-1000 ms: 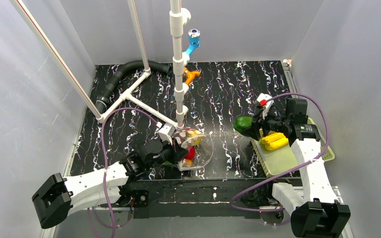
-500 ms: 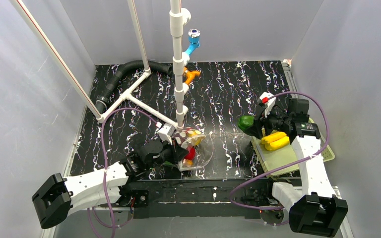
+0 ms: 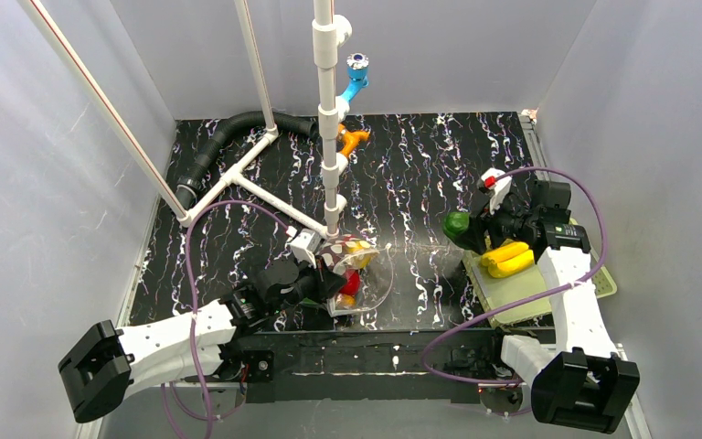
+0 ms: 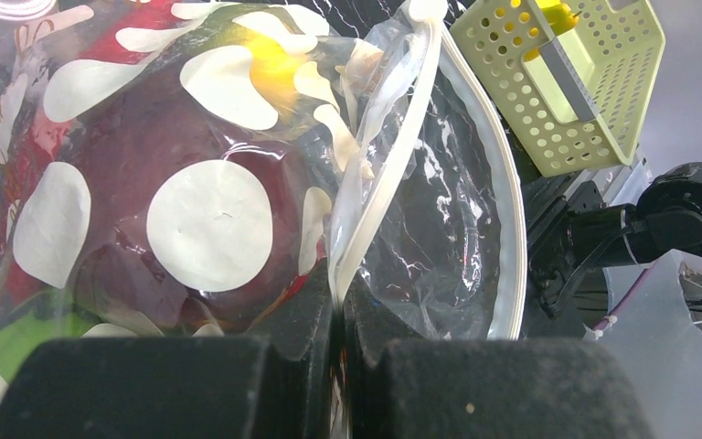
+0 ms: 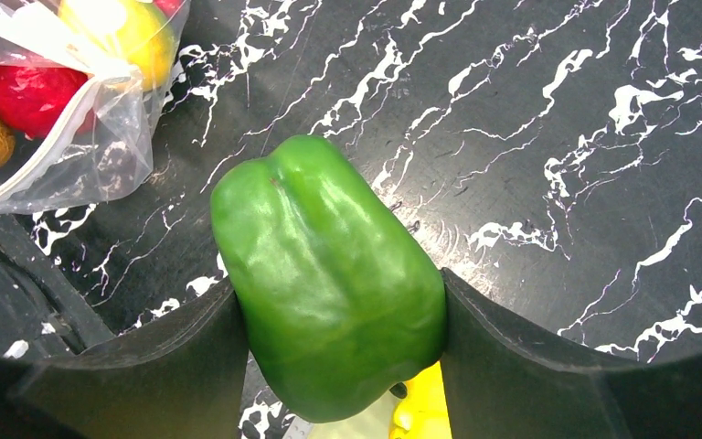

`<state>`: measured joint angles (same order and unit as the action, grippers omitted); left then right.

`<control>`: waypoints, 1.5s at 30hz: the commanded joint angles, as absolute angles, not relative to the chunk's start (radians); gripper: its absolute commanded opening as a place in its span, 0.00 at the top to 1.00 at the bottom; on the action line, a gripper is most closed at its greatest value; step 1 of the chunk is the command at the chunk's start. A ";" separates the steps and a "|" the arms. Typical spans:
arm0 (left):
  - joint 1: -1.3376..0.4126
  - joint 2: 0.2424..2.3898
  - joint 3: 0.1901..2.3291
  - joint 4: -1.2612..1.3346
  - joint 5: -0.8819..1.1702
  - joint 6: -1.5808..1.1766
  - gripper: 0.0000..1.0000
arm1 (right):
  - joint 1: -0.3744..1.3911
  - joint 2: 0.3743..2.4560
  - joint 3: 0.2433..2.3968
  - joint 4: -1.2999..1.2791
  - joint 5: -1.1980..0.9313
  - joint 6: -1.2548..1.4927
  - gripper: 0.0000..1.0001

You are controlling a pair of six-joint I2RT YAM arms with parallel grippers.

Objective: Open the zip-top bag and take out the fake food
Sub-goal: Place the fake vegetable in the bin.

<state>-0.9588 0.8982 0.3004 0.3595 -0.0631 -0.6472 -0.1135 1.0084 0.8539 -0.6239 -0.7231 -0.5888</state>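
The right pincer [image 5: 338,306] is closed on the green pepper [image 5: 324,265], just left of the basket [image 3: 512,291]. Move it above the basket, then let go softly. Well left, the left pincer [image 4: 338,320] pinches the rim of the zip-top bag [image 4: 192,183].

Walls: I see three plain pale grey panels, back [image 3: 439,55], left [image 3: 46,210] and right [image 3: 658,137].
Table: black top [image 3: 420,165] with white marbled streaks; a plain black strip [image 3: 356,352] runs along its near edge.
Pipe frame: white; one upright post [image 3: 327,110] stands mid-table, a slanted pipe [image 3: 101,102] leans by the left wall, and a tee [image 3: 238,176] lies on the top.
Hose [image 3: 228,137]: black, ribbed, curving through the far left corner.
Fittings: blue [image 3: 356,78] above orange [image 3: 352,140], both on the post.
Light: even and diffuse; I note soft shadows only.
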 commanded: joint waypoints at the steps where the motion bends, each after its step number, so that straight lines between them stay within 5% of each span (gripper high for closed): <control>1: -0.962 0.877 0.284 0.375 -0.084 -0.644 1.00 | -0.128 1.013 0.842 -0.566 -0.702 -0.546 0.85; 17: -0.962 0.816 0.286 0.324 -0.097 -0.630 1.00 | -0.253 0.999 0.871 -0.669 -0.467 -0.587 0.83; 29: -0.962 0.817 0.288 0.323 -0.093 -0.625 1.00 | -0.459 0.970 0.806 -0.692 -0.368 -0.687 0.69; 43: -0.962 0.826 0.296 0.328 -0.083 -0.622 1.00 | -0.726 1.111 0.835 -0.736 -0.439 -0.839 0.26; 45: -0.962 0.825 0.298 0.327 -0.083 -0.622 1.00 | -0.727 1.119 0.843 -0.757 -0.454 -0.842 0.06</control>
